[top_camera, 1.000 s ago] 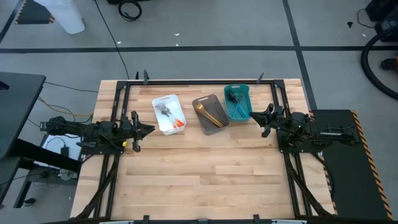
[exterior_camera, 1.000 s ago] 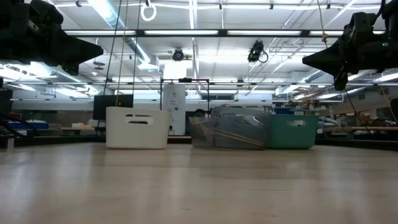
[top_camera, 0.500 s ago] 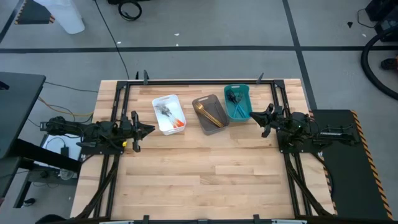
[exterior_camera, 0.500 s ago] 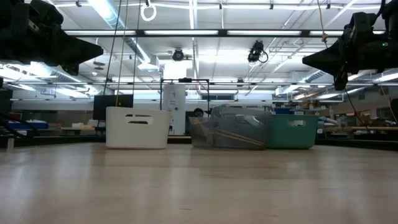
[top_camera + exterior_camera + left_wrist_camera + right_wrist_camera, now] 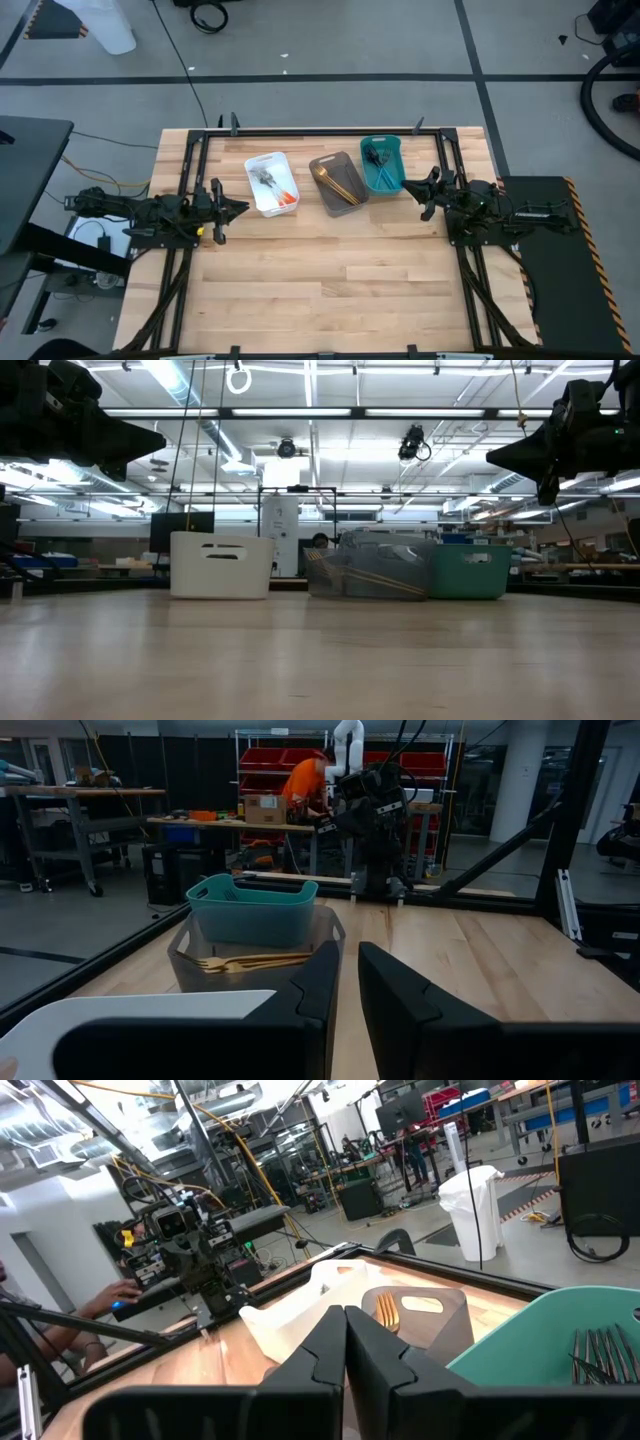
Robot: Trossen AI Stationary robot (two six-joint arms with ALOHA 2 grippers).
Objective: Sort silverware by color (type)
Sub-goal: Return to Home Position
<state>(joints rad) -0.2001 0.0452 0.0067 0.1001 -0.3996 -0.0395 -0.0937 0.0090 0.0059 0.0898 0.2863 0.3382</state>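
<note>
Looks basically sorted: orange-handled silverware (image 5: 275,188) sits in the white rectangular bin (image 5: 262,161), gold pieces (image 5: 340,183) in the grey bin (image 5: 330,160) beside it, blue ones (image 5: 380,165) in the teal bin (image 5: 392,143). Left hand (image 5: 238,209) is narrow and empty, right hand (image 5: 408,189) pinched shut, empty. Best move is probably parking clear of the bins.

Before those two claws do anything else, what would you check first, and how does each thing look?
1. Orange-handled pieces in white bin: ok.
2. Gold pieces in grey bin: ok.
3. Blue-handled pieces in teal bin: ok.
4. Bare table free of stray cutlery: ok.
5. Left claw empty, a narrow gap between its fingers: ok.
6. Right claw empty and shut: ok.
</note>
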